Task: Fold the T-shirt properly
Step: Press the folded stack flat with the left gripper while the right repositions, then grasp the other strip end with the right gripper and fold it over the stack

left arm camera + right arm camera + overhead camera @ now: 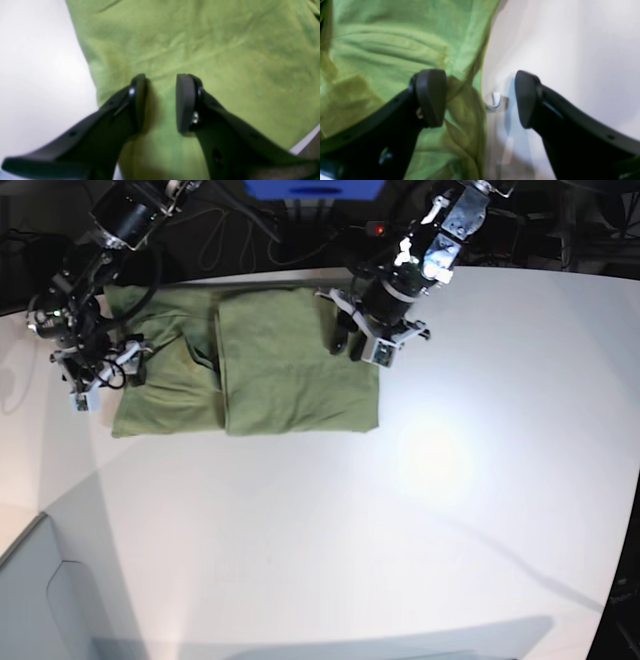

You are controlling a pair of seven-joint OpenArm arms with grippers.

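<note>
Your T-shirt (250, 360) lies at ten o'clock on the bench (420, 480), one side folded in, the other left. Both left end effector (160, 100) and right end effector (480, 97) stand apart, gripping nothing.

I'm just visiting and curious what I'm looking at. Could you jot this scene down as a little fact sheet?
cloth: plain olive-green cotton T-shirt, lying partly folded, wrinkled
surface: white table
left gripper: open, over the shirt near its edge
right gripper: open wide, straddling the shirt's other edge
held: nothing visibly gripped
</note>
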